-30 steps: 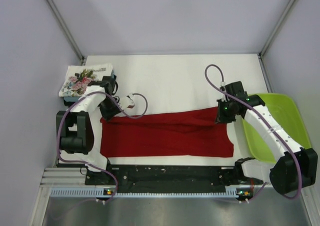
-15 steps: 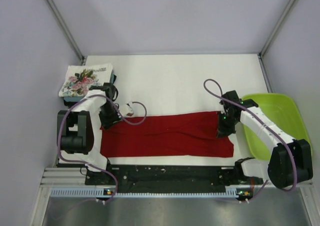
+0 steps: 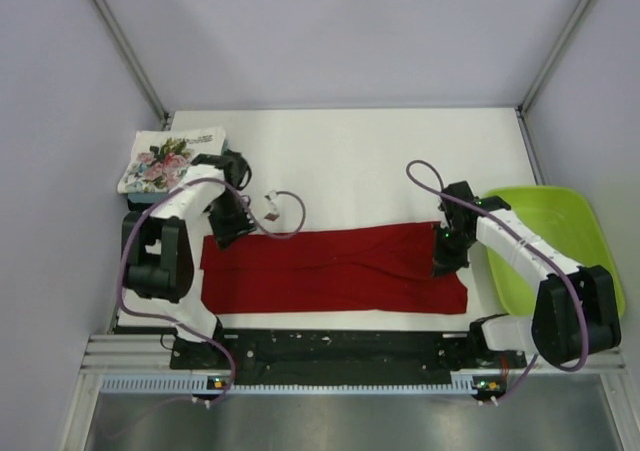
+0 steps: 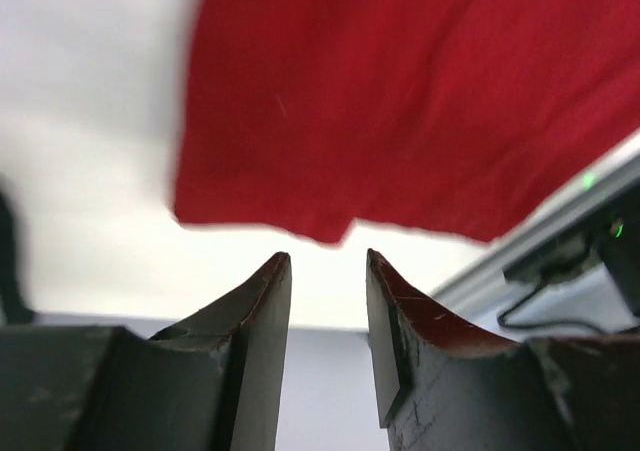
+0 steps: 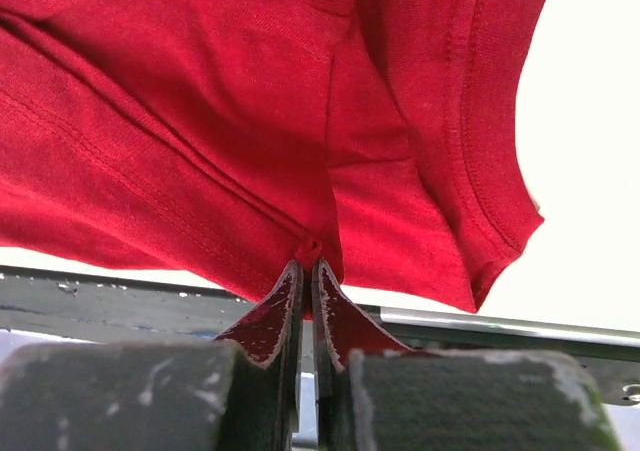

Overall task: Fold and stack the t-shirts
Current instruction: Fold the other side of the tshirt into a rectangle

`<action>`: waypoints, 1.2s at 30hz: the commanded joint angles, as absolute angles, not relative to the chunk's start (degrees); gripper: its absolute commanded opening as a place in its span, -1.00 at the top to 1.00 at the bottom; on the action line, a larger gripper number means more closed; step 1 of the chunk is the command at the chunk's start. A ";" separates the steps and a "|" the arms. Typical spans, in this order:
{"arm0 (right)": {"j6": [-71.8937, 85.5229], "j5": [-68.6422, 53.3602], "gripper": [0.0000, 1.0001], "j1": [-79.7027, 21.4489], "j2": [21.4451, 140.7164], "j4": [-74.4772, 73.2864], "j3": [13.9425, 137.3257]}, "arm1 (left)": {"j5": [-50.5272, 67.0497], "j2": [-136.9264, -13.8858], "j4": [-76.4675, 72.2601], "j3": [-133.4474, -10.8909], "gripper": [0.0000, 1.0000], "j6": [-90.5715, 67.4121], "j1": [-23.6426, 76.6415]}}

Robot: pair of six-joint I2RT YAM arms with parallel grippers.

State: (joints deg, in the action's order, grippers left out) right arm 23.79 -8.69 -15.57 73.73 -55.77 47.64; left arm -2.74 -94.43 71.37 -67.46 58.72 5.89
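Deep red t-shirt (image 3: 335,269) lies as 1 long band along the table's (image 3: 350,161) near side; I judge the lengthwise fold done. Your left gripper (image 4: 325,259) is released and empty at its far-left corner. Your right gripper (image 5: 307,267) is clenched on its right end. Next: regrip for the crosswise fold.

I see matt red cloth tee (image 3: 335,269) w/ stitched hems, glossy lime plastic tray (image 3: 572,219), smooth white tabletop (image 3: 350,161).

The deep red t-shirt (image 3: 335,269) lies flat along the near side of the table (image 3: 350,161), folded lengthwise into a long band. The white floral t-shirt (image 3: 165,159) sits folded at the far-left corner.
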 commanded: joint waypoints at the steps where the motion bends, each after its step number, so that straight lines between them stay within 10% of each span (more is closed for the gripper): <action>1: 27.76 -10.36 0.78 -15.64 75.14 -55.64 46.50 | 12.17 -97.81 69.00 -80.30 0.19 45.72 18.60; 4: 34.69 -12.31 0.18 -15.12 75.32 -53.09 41.77 | 22.04 -101.59 67.33 -90.76 0.18 39.49 26.17; 8: 41.03 -9.16 0.13 -10.99 69.01 -52.38 37.45 | 29.52 -106.86 63.12 -98.86 0.28 32.89 35.31; 36: 49.13 -14.24 0.73 -11.07 60.38 -38.41 26.02 | 35.86 -128.85 45.44 -105.47 0.07 12.04 48.25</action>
State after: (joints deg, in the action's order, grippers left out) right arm 49.08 -14.48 -11.33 61.25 -40.73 26.63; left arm 34.17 -129.67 46.68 -103.33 13.06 48.07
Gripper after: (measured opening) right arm 0.180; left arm 0.481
